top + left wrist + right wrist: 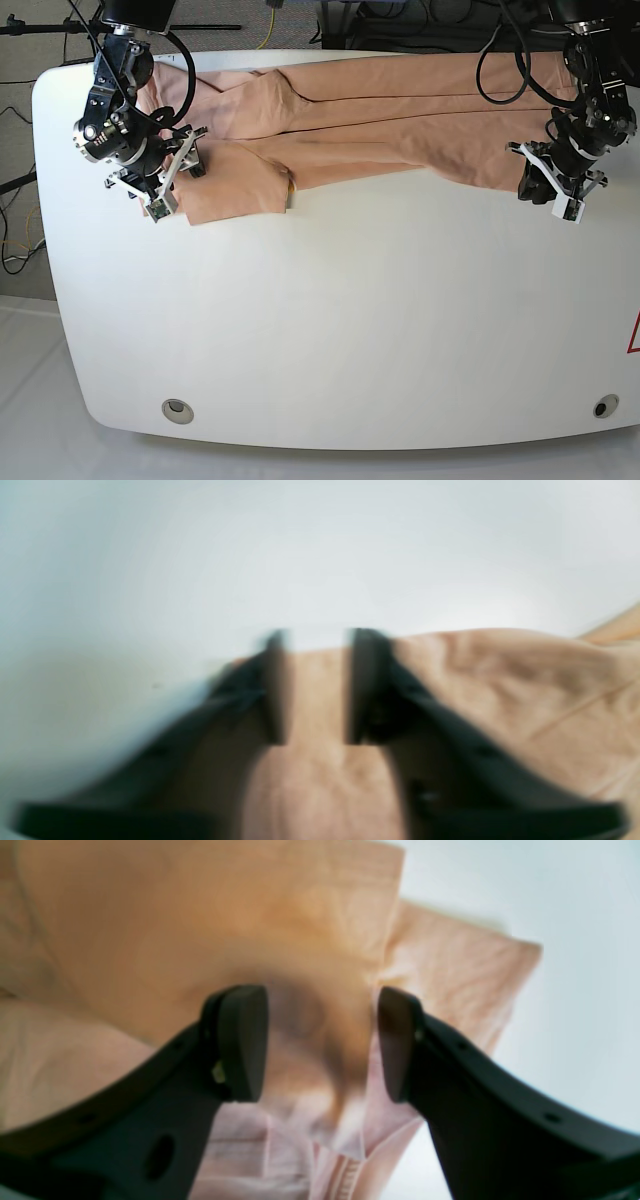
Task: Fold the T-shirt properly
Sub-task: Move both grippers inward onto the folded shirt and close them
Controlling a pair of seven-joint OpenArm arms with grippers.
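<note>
Currently I see the T-shirt (pixel 380 110) stretched along the bench's (pixel 330 320) far edge; left pincer (pixel 315 690) closing above its hem, right pincer (pixel 322 1040) released over a sleeve.

The left tool (pixel 315 685) is blurred, jaws a little apart over T-shirt (pixel 500 680) cloth. Beyond lies the white counter (pixel 250 555).

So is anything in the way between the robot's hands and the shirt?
No, nothing visible. The left hand already has T-shirt cloth below its fingers, and the right hand sits right over the sleeve end, open.
</note>
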